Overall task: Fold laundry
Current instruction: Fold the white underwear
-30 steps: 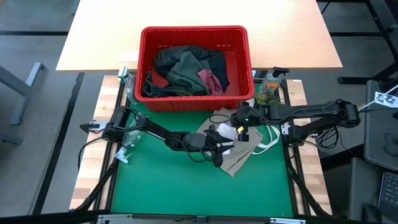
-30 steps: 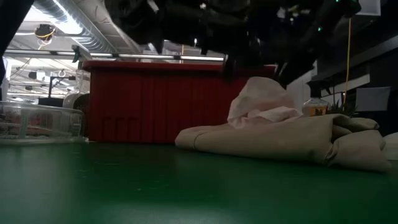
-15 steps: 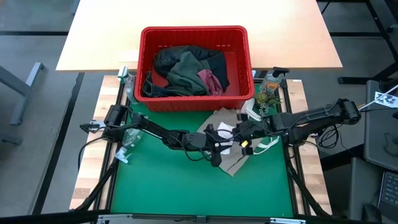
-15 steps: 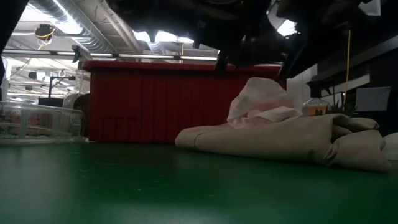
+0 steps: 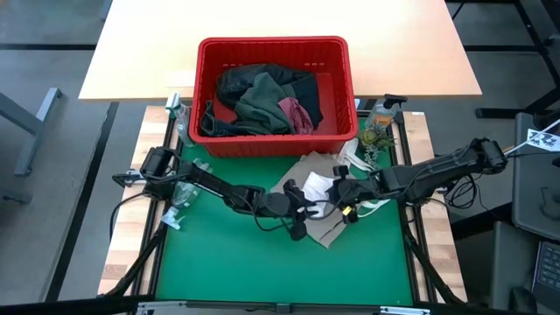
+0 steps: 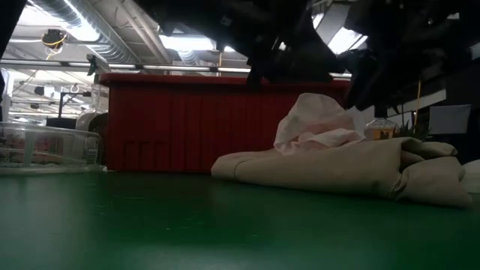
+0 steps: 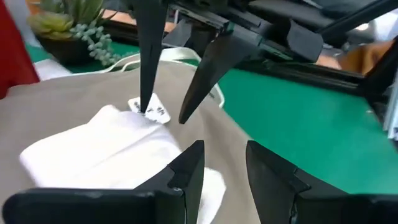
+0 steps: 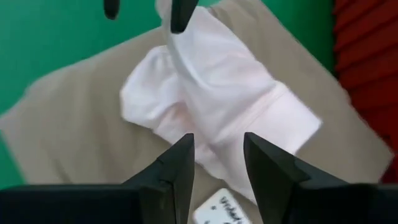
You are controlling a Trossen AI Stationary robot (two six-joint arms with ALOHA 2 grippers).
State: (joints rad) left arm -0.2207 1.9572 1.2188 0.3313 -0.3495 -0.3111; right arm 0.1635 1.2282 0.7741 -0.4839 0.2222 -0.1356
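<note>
Both grippers are poised over the tan garment (image 5: 319,223) lying crumpled on the green mat (image 5: 236,262), which is where the work sits. The left gripper (image 7: 221,165) holds its fingers part open with nothing between them, directly above a separate white cloth lying on the garment. The right gripper (image 8: 214,158) faces it from the opposite side, fingers likewise parted and empty, the same white cloth (image 8: 211,99) just ahead of its tips and a small printed label (image 8: 221,208) close under them. In the left wrist view the right gripper's two fingertips point down almost onto that label (image 7: 149,111). Judgement: the step in hand is taking hold of the garment to spread it flat before folding, and it is at an early stage. To do it well, each gripper should descend onto a separate edge of cloth, pinch a single layer, not bunched cloth, and draw apart; the tips are close together, so a collision between the two is the main risk. Just beyond the grippers a white strap or cord (image 5: 378,203) trails off the garment and may snag. Further off stands the red basket (image 5: 337,140) holding the remaining dark, olive and maroon laundry (image 5: 262,101), untouched. Beside the basket, a clear bottle (image 5: 380,112) and a small plant (image 7: 62,28) stand near the right arm's path.
</note>
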